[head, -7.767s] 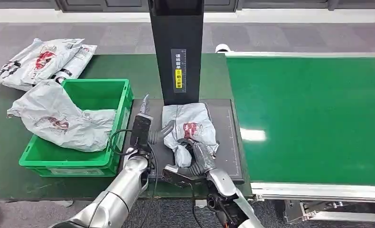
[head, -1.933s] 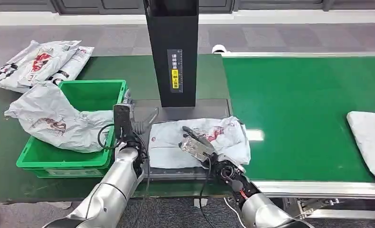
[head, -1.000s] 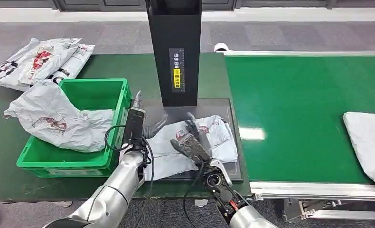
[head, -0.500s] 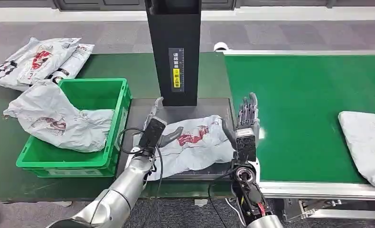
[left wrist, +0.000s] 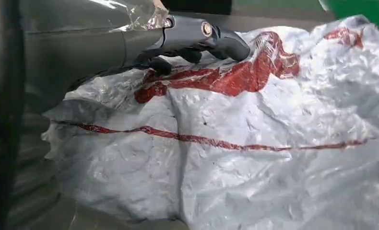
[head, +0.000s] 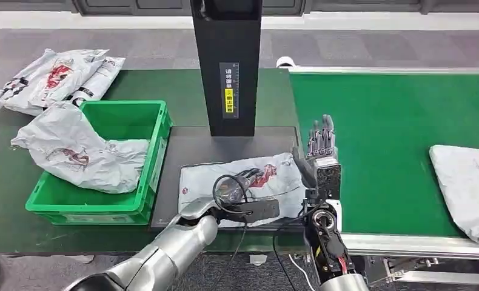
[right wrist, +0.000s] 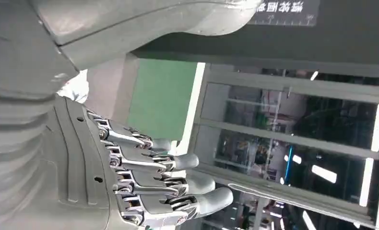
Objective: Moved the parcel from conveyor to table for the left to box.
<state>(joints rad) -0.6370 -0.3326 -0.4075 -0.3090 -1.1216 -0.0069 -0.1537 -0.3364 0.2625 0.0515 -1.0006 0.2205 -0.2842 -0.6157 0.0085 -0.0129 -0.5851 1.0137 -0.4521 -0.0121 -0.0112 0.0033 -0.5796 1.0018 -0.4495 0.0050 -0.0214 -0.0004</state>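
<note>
table (head: 188, 91): green crate (head: 137, 206), black mat (head: 188, 151) bearing parcel (head: 249, 182) | conveyor (head: 395, 145): second parcel (head: 467, 188)

second parcel (head: 467, 191) on the conveyor (head: 395, 121) cut off by frame edge.

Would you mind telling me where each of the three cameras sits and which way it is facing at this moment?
Head view: high on the body, looking forward and down at the parcel on the dark mat, the green crate and the conveyor; both arms show, left hand, right hand.
Left wrist view: behind the left hand, close over the parcel.
Right wrist view: behind the right hand, facing off towards windows.
Shared: head and left wrist views both show the parcel's red print.
</note>
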